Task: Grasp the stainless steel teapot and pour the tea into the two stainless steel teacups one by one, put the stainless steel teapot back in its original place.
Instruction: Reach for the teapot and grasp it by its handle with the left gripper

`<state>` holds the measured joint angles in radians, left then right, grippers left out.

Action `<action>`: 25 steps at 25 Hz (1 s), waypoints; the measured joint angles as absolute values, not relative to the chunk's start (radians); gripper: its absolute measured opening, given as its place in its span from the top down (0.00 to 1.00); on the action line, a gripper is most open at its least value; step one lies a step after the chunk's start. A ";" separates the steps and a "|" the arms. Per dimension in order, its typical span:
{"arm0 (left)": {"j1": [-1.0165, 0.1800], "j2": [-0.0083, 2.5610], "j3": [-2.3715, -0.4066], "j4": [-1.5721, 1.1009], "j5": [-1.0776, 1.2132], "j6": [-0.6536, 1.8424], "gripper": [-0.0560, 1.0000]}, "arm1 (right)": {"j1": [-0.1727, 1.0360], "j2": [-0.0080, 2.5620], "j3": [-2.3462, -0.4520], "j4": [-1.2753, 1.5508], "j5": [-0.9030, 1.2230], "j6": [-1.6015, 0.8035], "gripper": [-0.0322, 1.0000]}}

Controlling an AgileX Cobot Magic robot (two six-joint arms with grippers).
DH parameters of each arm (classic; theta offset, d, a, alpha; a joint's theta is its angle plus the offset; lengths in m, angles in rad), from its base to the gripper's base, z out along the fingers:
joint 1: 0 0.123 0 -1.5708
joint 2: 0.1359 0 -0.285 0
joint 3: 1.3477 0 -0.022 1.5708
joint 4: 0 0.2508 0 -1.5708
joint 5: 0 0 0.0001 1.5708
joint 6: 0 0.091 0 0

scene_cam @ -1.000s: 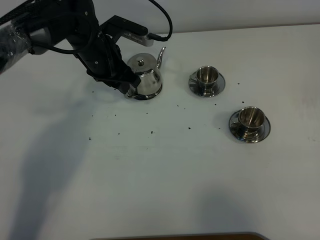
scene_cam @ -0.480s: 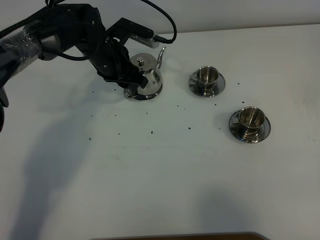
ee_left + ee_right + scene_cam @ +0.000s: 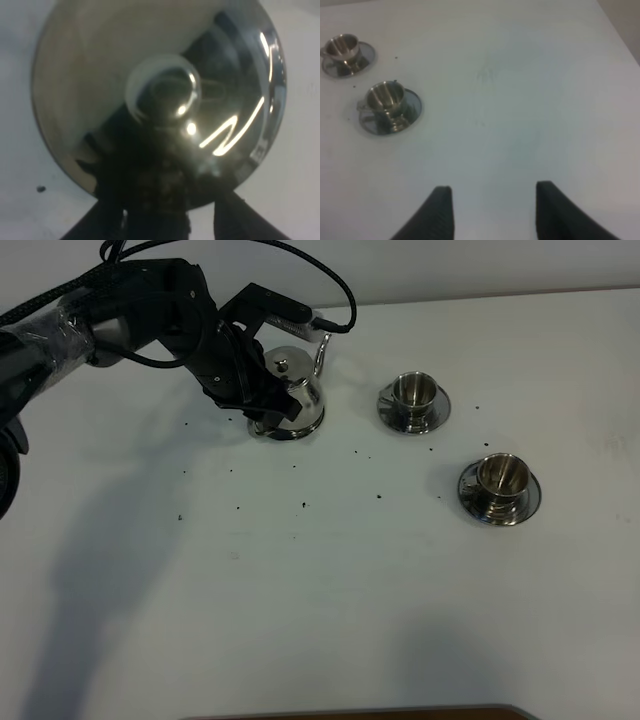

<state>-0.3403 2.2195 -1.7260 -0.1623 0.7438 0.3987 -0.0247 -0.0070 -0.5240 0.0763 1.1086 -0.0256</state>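
The stainless steel teapot (image 3: 300,400) stands upright at the back of the white table, spout pointing away. It fills the left wrist view as a shiny teapot (image 3: 160,95) with its lid knob in the middle. My left gripper (image 3: 264,405) is pressed up to the pot's handle side, open, its dark fingers (image 3: 107,220) spread wide on either side; the handle itself is lost in dark reflections. The two stainless steel teacups sit on saucers to the right: one teacup (image 3: 413,398) near the pot, the other teacup (image 3: 500,483) closer to the front. My right gripper (image 3: 495,215) hangs open over bare table, right of the cups.
Small dark specks are scattered over the white table (image 3: 320,570) in front of the pot. The right wrist view shows both cups (image 3: 387,102) at a distance. A brown edge (image 3: 360,713) runs along the table's front.
My left gripper has slid rightwards and closed the gap to the teapot's handle side. Its jaws stayed wide. The teapot and both cups have not moved.
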 joint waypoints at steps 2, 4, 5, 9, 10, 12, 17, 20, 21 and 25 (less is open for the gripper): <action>-0.340 2.220 -1.726 -0.162 0.732 0.400 0.50 | -0.025 -0.007 -0.524 0.076 1.109 -0.027 0.60; -0.340 2.220 -1.726 -0.161 0.725 0.400 0.50 | -0.025 -0.007 -0.524 0.076 1.109 -0.027 0.60; -0.340 2.221 -1.726 -0.161 0.723 0.400 0.51 | -0.025 -0.007 -0.524 0.076 1.109 -0.027 0.60; -0.340 2.233 -1.726 -0.161 0.714 0.400 0.52 | -0.025 -0.007 -0.524 0.076 1.109 -0.027 0.60; -0.340 2.239 -1.726 -0.161 0.713 0.400 0.53 | -0.025 -0.007 -0.524 0.076 1.109 -0.027 0.60; -0.340 2.243 -1.726 -0.162 0.713 0.400 0.54 | -0.025 -0.007 -0.524 0.076 1.109 -0.027 0.60; -0.340 2.244 -1.726 -0.162 0.712 0.400 0.57 | -0.025 -0.007 -0.524 0.076 1.109 -0.026 0.60; -0.340 2.244 -1.726 -0.163 0.711 0.400 0.60 | -0.025 -0.007 -0.524 0.076 1.109 -0.026 0.60; -0.340 2.244 -1.726 -0.163 0.711 0.400 0.61 | -0.025 -0.007 -0.524 0.076 1.109 -0.026 0.60; -0.340 2.244 -1.726 -0.164 0.711 0.402 0.69 | -0.025 -0.007 -0.524 0.076 1.109 -0.026 0.60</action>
<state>-0.3403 2.2443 -1.7260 -0.1640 0.7106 0.4020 -0.0247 -0.0070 -0.5240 0.0763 1.1086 -0.0259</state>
